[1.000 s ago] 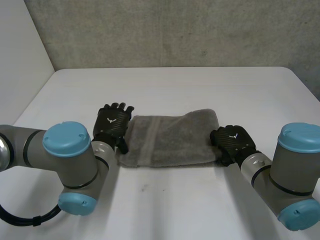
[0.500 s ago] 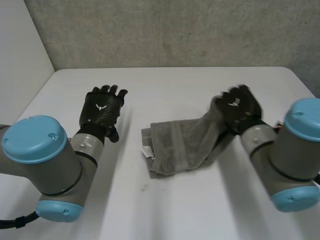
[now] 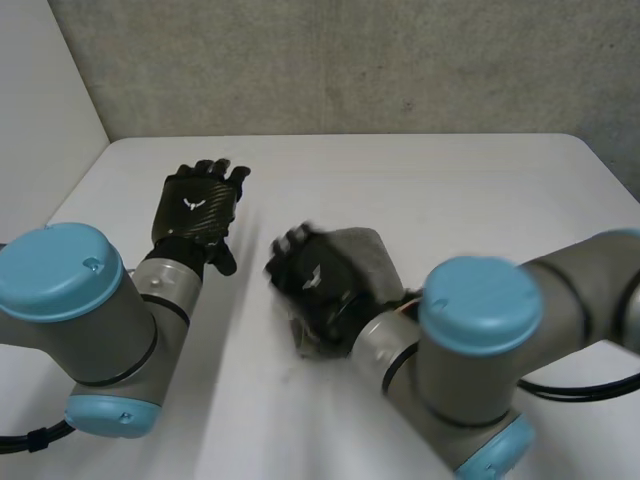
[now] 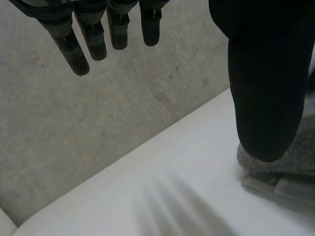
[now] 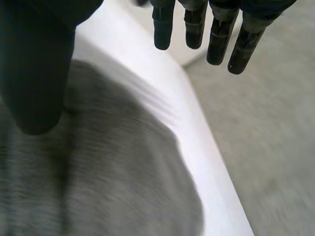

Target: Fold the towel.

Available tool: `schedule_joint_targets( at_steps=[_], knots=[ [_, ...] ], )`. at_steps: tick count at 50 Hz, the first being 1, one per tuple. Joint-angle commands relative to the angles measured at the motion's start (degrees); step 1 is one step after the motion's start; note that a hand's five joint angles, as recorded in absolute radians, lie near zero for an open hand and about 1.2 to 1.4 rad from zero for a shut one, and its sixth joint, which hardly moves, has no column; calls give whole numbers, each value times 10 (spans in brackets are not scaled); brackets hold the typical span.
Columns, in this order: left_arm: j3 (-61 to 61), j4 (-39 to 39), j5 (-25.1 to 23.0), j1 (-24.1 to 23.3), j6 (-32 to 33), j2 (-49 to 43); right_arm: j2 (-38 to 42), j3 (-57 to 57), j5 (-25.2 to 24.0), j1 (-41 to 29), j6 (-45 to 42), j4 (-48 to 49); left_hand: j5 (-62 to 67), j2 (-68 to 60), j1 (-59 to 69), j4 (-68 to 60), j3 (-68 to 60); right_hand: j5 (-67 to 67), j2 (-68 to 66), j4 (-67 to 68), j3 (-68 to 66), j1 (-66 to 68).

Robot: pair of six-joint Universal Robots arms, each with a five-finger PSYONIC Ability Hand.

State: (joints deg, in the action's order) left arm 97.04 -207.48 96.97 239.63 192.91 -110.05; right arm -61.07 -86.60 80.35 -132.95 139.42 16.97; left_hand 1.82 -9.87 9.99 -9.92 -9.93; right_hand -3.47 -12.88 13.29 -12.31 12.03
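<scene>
The towel is grey cloth with a rough, fuzzy nap; the table looks smooth, matt white.

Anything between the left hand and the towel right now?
Bare table, seen in the head view. The left hand is apart from the towel; the right hand is over it.

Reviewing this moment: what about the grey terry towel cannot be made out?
- Head view: the right hand and its arm cover most of the grey terry towel, so its fold lines are hidden.
- Left wrist view: the left hand blocks the towel, and the view's edge cuts it off.
- Right wrist view: whether the palm touches the towel cannot be told.
</scene>
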Motion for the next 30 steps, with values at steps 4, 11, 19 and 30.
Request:
schedule_joint_targets(
  at_steps=[4, 11, 19, 30],
  knots=[
    [-51, 14, 0, -63, -65, 3, -76, -2, 5, 124, 368, -19, -1, -19, 17, -18, -18, 35, 29, -33, 23, -20],
    [-127, 88, -2, -108, -163, -60, -44, 21, -77, 177, 458, -66, 2, -22, 21, -21, -21, 35, 29, -33, 23, -20],
    [-179, 121, -3, -111, -178, -161, 37, 55, -94, 196, 457, -93, 2, -22, 21, -21, -21, 35, 29, -33, 23, -20],
    [-140, 128, -1, -83, -170, -193, 109, 81, -89, 196, 367, -110, -3, -17, 16, -16, -16, 35, 29, -33, 23, -20]
  ],
)
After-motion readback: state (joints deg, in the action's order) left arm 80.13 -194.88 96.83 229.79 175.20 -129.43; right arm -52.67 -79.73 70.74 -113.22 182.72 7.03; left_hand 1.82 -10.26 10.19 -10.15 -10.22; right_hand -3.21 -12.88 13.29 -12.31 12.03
